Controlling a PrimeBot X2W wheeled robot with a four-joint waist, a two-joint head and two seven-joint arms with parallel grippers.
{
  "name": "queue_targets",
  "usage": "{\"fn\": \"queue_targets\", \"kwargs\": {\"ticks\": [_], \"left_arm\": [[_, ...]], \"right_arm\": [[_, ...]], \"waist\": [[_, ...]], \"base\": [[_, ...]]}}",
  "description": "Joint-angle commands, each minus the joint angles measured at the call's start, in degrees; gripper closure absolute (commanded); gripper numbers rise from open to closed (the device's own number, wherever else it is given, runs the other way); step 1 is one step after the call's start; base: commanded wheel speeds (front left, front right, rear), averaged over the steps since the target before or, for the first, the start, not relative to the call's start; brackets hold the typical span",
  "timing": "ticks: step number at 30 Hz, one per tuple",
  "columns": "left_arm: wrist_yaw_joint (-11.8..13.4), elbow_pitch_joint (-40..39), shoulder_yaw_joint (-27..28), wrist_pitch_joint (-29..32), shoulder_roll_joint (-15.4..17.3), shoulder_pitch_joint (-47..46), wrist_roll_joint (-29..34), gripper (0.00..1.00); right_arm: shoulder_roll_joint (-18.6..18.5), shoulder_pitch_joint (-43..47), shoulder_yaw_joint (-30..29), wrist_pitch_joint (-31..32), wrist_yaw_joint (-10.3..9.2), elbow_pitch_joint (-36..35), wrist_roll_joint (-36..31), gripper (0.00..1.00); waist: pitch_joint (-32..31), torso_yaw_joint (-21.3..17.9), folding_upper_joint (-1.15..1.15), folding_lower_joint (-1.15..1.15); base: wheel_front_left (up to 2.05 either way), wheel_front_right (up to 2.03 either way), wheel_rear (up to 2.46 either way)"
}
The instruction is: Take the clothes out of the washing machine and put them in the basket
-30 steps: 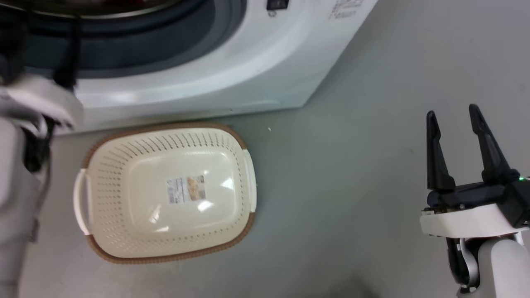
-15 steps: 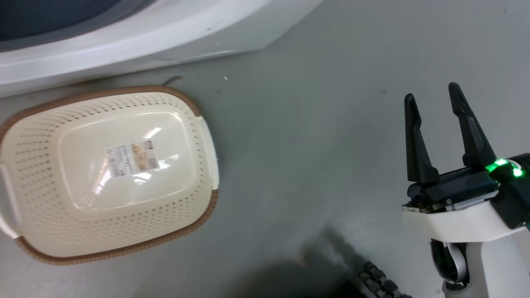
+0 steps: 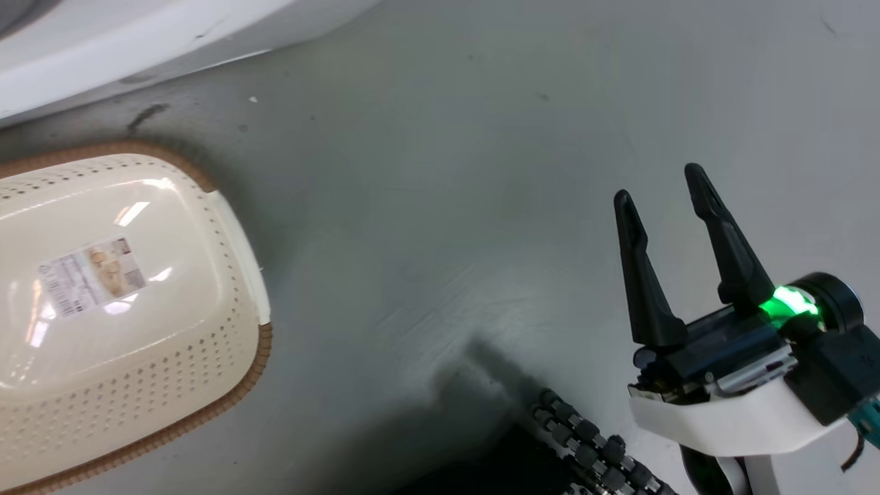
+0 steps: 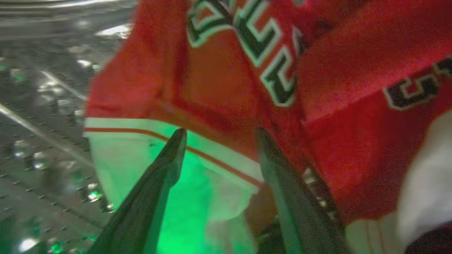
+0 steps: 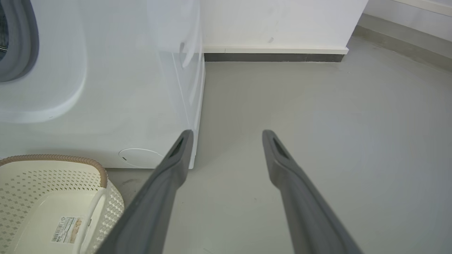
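The left end effector (image 4: 221, 131) is open and empty before the red jersey (image 4: 219, 81). It looks soft, light, slippery; better pinch a thick fold.

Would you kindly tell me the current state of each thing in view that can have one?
red jerseys: crumpled in the drum, not gripped
steel drum: loaded with the jerseys
left claw: open, tips at the fabric
right claw: open, empty
laundry basket: upright, empty as far as shown
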Motion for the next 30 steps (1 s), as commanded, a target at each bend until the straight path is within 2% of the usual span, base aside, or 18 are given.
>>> {"fn": "queue_targets", "kwargs": {"ticks": [1,10,16,17,18,23,30], "left_arm": [[0.1,0.15,-0.86,1.31,0.22,-1.57,-0.68,0.0],[0.08,3.82,-5.61,4.84,1.55,-4.57,-2.98,0.0],[0.08,6.24,-8.3,7.02,1.21,-5.19,-5.85,0.0],[0.08,6.37,-8.81,7.12,1.21,-5.25,-6.28,0.19],[0.08,6.46,-9.38,7.87,1.06,-4.8,-7.31,1.0],[0.08,6.0,-10.93,6.24,2.09,-5.89,-9.0,1.0],[0.08,6.9,-12.05,-1.9,1.7,-7.27,-9.99,1.0]], "right_arm": [[0.14,0.67,-0.09,-0.14,-0.06,-0.67,0.34,0.0],[0.13,3.63,0.62,-0.14,-0.06,-3.29,0.59,0.0],[0.12,4.91,0.76,-0.14,-0.06,-4.75,0.26,0.0],[0.12,4.92,0.68,-0.14,-0.06,-4.93,0.35,0.0],[0.13,4.92,0.63,-0.14,-0.06,-4.99,0.41,0.0],[0.12,4.32,0.47,-0.14,-0.06,-5.5,0.38,0.0],[0.12,1.53,-0.34,-0.14,-0.06,-4.16,-0.35,0.0]], "waist": [[0.76,-0.68,0.0,-0.01],[1.27,-1.41,0.0,-0.01],[1.87,-1.32,0.0,-0.01],[1.93,-1.28,0.0,-0.01],[1.93,-1.23,0.0,-0.01],[2.03,-1.09,0.0,-0.01],[0.36,-1.39,0.0,-0.01]], "base": [[0.0,0.0,0.0],[0.0,0.0,0.0],[0.0,0.0,0.0],[0.0,0.0,0.0],[0.0,0.0,0.0],[0.0,0.0,0.0],[0.0,0.0,0.0]]}}
